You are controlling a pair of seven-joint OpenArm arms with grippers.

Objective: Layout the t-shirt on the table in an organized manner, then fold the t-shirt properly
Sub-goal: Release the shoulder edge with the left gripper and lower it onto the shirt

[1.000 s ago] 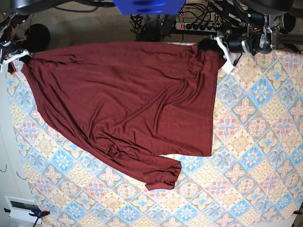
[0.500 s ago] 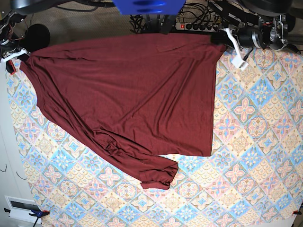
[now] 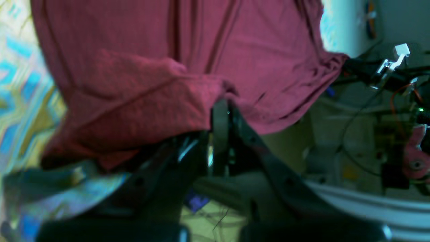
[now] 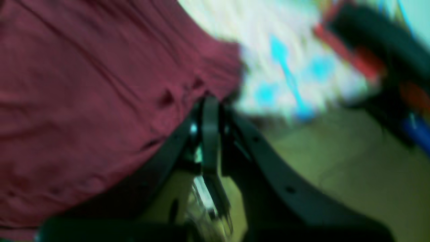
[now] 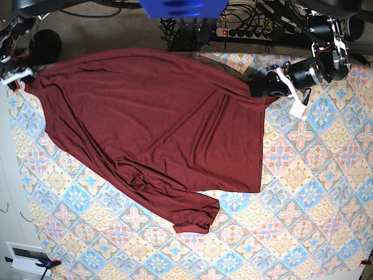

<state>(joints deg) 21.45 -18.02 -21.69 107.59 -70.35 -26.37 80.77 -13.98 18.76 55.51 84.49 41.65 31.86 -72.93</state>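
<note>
Base view: t-shirt [image 5: 157,122] corners pinched in left hand [image 5: 260,86], right hand [image 5: 28,73].

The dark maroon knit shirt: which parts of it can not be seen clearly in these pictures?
- Dark maroon knit shirt, base view: second sleeve not visible, probably folded under the body.
- Right wrist view: fabric motion-blurred; the pinched edge hides behind the shut jaws.
- Left wrist view: top cut by the frame; patterned tablecloth blurred.

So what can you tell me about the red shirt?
The t-shirt is plain dark maroon, soft and thin-looking, with no print. It lies spread but skewed across the patterned table, wrinkled, with one long sleeve bunched at its cuff toward the near edge. Its two far corners are pinched: the left gripper and right gripper each have their jaws shut on the fabric.
</note>
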